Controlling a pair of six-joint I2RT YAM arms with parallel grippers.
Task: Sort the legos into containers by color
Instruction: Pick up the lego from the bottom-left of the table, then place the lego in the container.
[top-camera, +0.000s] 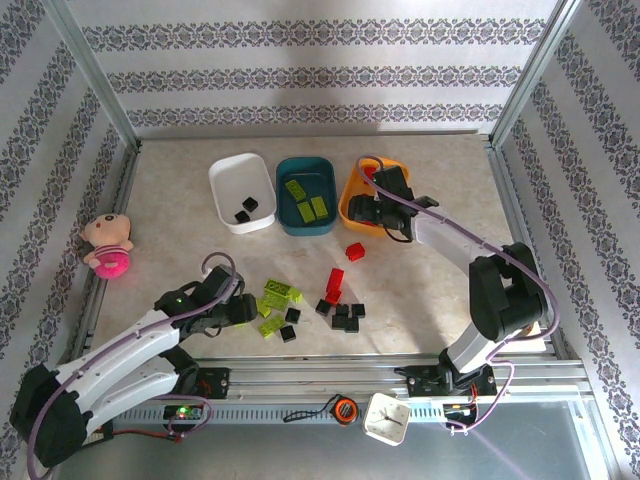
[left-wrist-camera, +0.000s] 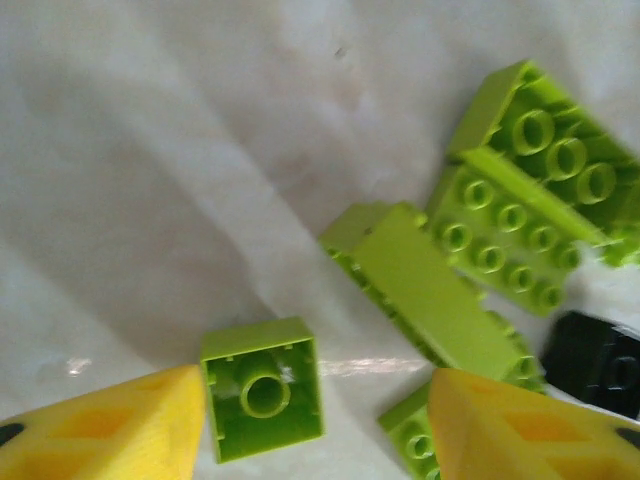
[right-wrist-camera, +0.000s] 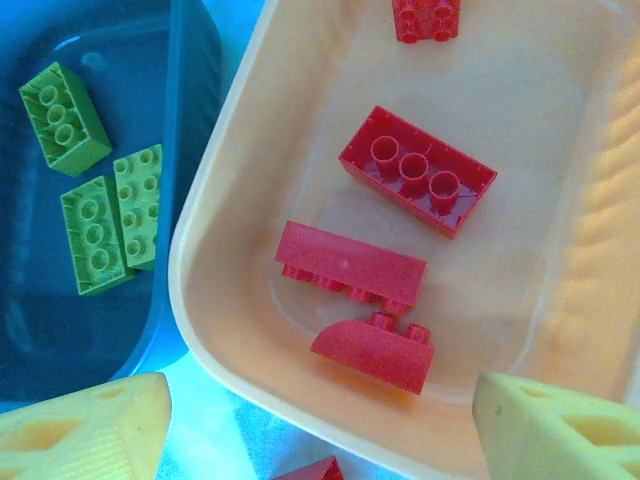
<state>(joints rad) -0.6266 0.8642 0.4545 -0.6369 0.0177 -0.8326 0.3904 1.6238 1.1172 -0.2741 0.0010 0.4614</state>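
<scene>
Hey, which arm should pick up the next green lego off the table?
Left. The left gripper is open over a green brick that sits between its fingers, next to the green pile. The right gripper is open above the orange tub, away from that pile.

Marbled table (top-camera: 450, 290), white tub (top-camera: 222, 180), teal tub (top-camera: 305, 229), orange tub (top-camera: 349, 200), pink doll (top-camera: 107, 245) left, loose legos (top-camera: 277, 294) front

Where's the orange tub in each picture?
Top external: orange tub, rightmost of three tubs, right claw over it.
Right wrist: orange tub across middle and right, red bricks inside.
Left wrist: loose green bricks on the table instead.
Shared landmark: teal tub directly left of it.
</scene>
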